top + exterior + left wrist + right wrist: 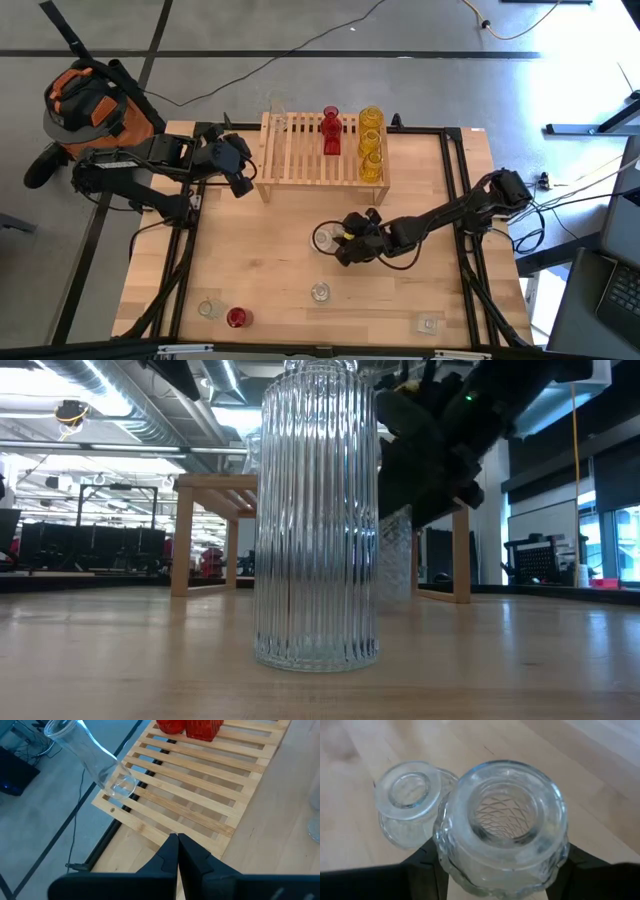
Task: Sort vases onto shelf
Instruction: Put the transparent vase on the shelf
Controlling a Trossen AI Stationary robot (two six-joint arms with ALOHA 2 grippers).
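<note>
right gripper [500, 870] mid-worktop, fingers clamped around a clear patterned vase [502, 827], another clear vase [410, 800] just beside it; left gripper [177, 851] fingers closed, empty, by the shelf [310, 165] at the worktop's far edge

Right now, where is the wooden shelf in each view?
High view: shelf at top centre of the table.
Low view: behind the ribbed clear vase, its legs either side.
Left wrist view: slatted top across the picture.
Right wrist view: not in it.
Landmark: red vases on the shelf, high and left wrist.
</note>
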